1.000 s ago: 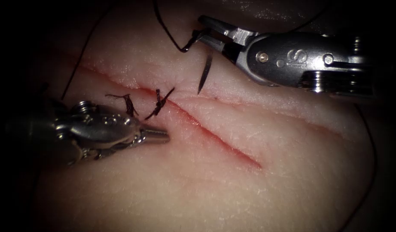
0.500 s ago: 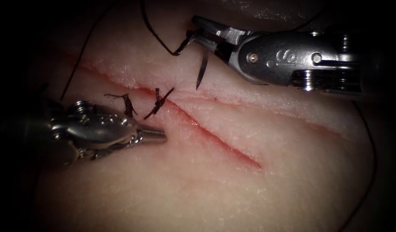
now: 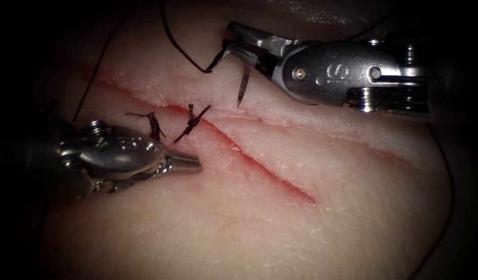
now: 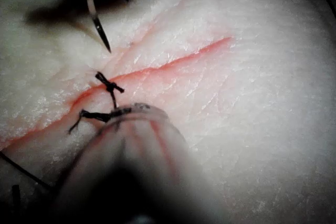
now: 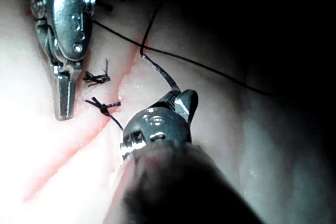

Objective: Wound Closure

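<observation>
- Resting just left of the cut (image 3: 259, 166), left tool (image 3: 190, 165) with jaws closed on nothing, beside two knotted stitches (image 3: 192, 123).
- Gripping the needle (image 3: 242, 85) near its thread (image 3: 182, 44) end, right tool (image 3: 244, 49), above the cut; needle tip hanging clear of the tissue (image 3: 249, 228).

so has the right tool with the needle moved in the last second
Yes. The right tool, shut on the needle, has shifted left and slightly down, judged against the knots on the cut.

The right pincer (image 3: 239, 44) and left pincer (image 3: 190, 165) are gleaming as polished metal. The tissue (image 3: 280, 218) is looking moist and finely wrinkled, the thread (image 3: 174, 39) lying dark and matt.
</observation>
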Robot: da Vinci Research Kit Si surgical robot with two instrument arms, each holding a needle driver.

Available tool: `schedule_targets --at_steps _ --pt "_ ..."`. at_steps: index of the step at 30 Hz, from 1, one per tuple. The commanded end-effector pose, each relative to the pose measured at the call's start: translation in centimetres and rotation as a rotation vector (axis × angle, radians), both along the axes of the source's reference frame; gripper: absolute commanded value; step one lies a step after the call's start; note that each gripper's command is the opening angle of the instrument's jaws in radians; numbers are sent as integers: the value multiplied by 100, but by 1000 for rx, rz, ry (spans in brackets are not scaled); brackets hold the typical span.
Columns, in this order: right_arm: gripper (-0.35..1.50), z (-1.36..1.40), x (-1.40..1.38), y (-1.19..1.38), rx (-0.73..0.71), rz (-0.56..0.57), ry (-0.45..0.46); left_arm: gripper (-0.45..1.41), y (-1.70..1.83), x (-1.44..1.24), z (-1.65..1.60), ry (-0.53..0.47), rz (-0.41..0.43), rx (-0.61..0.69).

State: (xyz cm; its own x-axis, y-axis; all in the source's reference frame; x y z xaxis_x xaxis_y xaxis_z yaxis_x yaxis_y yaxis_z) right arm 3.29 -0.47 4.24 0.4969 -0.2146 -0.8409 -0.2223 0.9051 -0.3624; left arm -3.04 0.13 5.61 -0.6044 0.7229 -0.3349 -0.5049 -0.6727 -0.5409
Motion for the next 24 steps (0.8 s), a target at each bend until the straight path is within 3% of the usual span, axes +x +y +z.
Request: schedule_targets --at_steps 1,15,24 --pt "-35 5 9 -2 -10 -5 3 -5 -3 -5 5 0 0 1" --pt "-35 36 18 -56 -67 -22 -109 -5 -2 -4 2 -1 2 4" --pt "-35 50 15 -88 14 18 -142 -6 -2 -1 3 1 1 -1"
